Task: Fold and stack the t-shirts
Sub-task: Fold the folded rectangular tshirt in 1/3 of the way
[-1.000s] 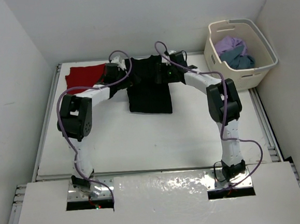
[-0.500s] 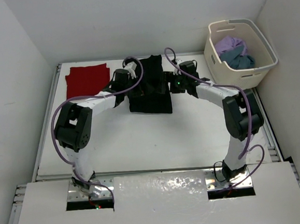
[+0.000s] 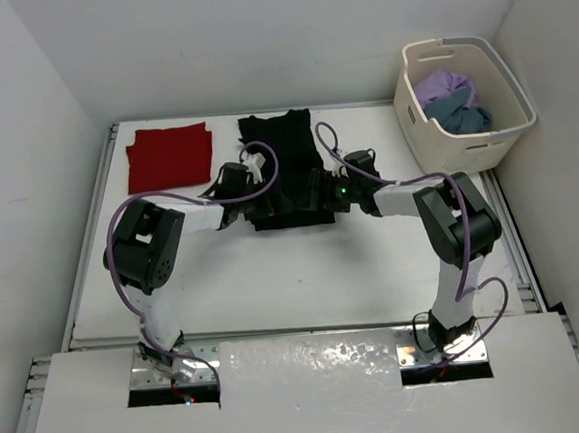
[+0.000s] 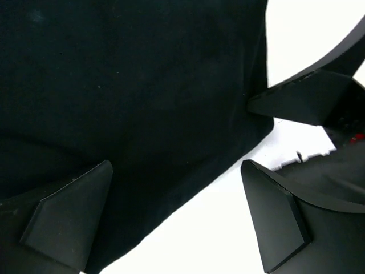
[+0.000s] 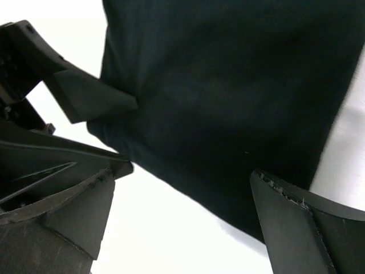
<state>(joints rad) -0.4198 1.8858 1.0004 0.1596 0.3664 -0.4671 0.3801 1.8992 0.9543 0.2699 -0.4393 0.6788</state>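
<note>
a: far left of the table (image 3: 274, 278)?
b: red t-shirt (image 3: 169, 157), folded into a flat square, near the far edge.
a: next along?
b: left gripper (image 3: 252, 207), jaws spread wide, gripping nothing, at the near left corner of the black t-shirt (image 3: 282, 147). touching the cloth or just above it: cannot tell.
a: look of the black one?
b: matte, smooth, barely creased. folded into a long panel, flat on mid-table toward the far edge, apart from the red. straight near hem against white in both wrist views.
a: then?
b: right gripper (image 3: 320, 196), at the near right corner, jaws likewise fully apart, empty. facing the left one across the hem.
a: far right?
b: cream basket (image 3: 508, 129) at the far right corner. inside, lavender t-shirt (image 3: 447, 86) and teal-blue t-shirt (image 3: 460, 115), crumpled, unfolded, touching.
</note>
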